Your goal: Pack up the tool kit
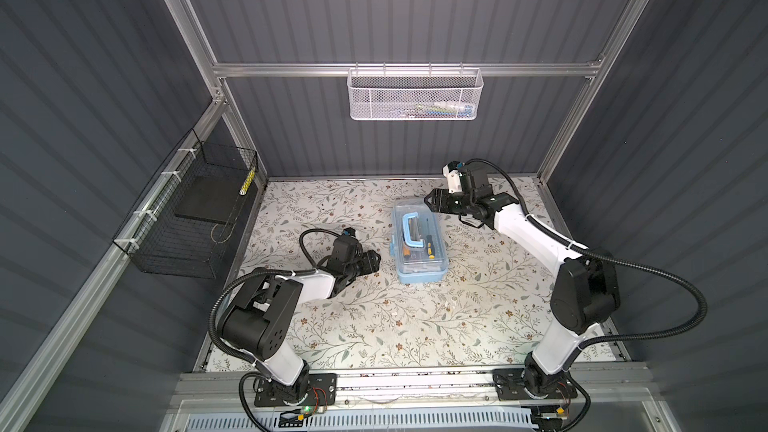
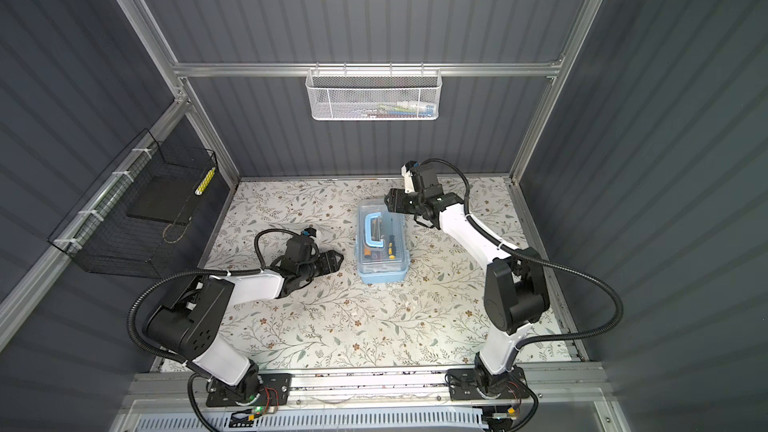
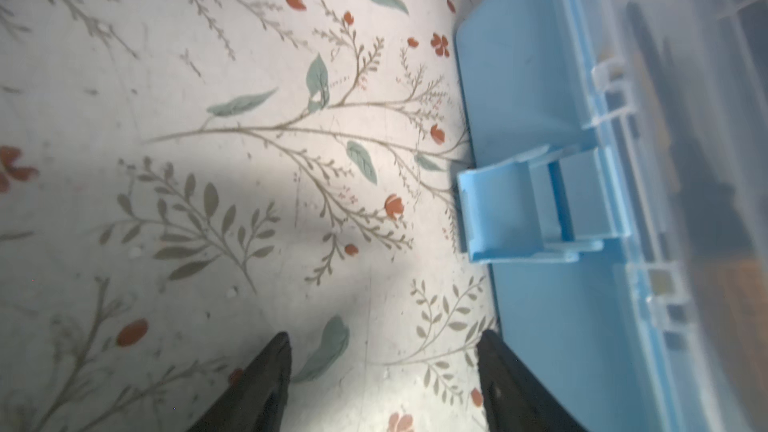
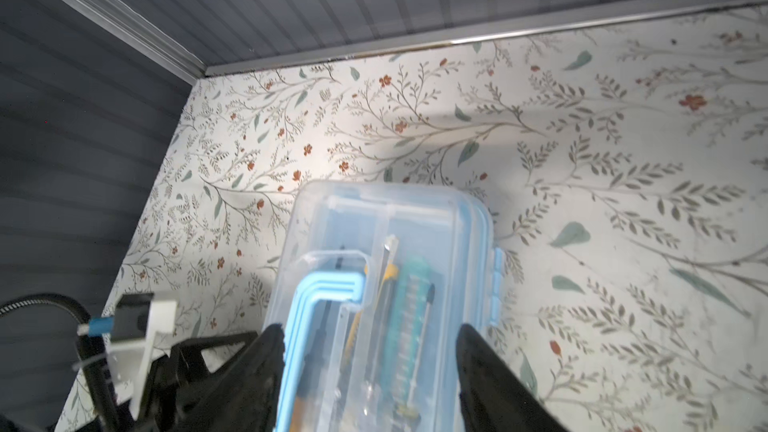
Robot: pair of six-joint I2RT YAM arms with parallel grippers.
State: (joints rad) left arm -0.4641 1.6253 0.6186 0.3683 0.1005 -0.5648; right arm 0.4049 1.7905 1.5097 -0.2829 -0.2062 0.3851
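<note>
Closed tool box mid-table, a spread gripper at either side.

The floral-patterned table fills the lower half of both top views, with a black wire basket on the left wall and a white mesh basket hanging top centre. The small light-blue plastic box with a clear lid sits at the middle of the frame. The left gripper lies low just left of the box, its jaws apart and empty. The right gripper hangs over the box's upper right corner, jaws apart too. A blue C-shaped handle lies flat on the lid, and a yellow-black screwdriver shows beneath.
</note>
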